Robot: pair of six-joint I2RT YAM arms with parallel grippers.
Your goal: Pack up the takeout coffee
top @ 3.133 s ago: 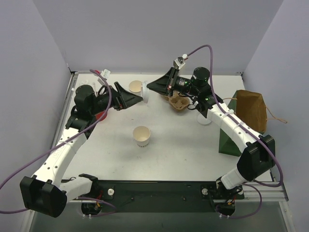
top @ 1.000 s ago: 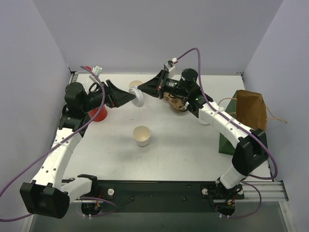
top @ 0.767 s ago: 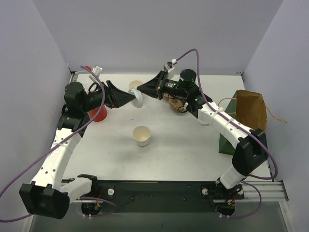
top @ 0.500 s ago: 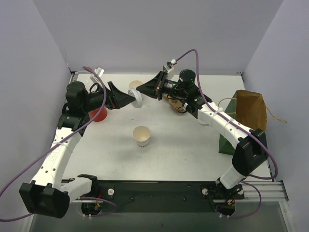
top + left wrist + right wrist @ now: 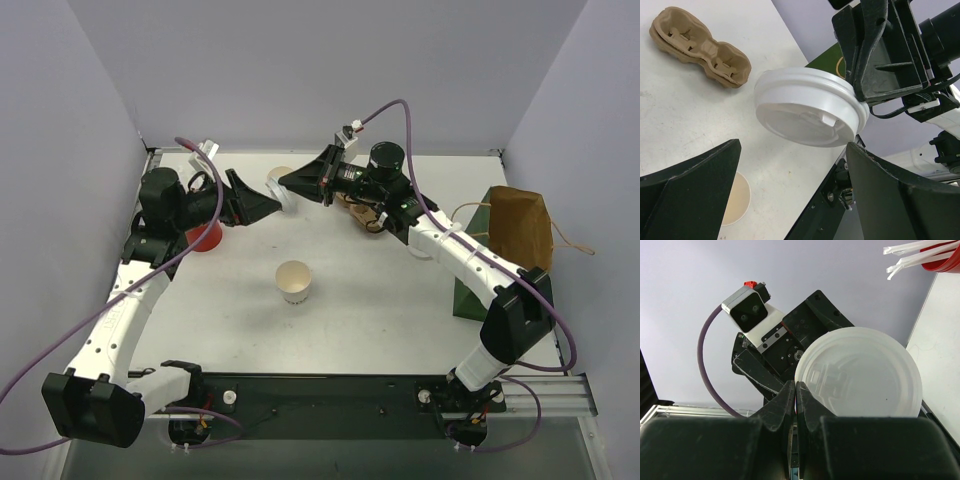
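Currently, a white lid point(image 5: 284, 194) is pinched at its rim by the closed right gripper point(image 5: 795, 390) and held in the air, toward 12 o'clock from the lidless cup point(image 5: 294, 281) at the table's middle. The left gripper point(image 5: 268, 203) is spread wide at the lid's 9 o'clock, apart from it.

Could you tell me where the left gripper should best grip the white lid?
Probably its free rim, opposite where the shut right gripper pinches the white lid in mid-air. The open left gripper faces its top, so come from the left, jaws straddling that thin edge.
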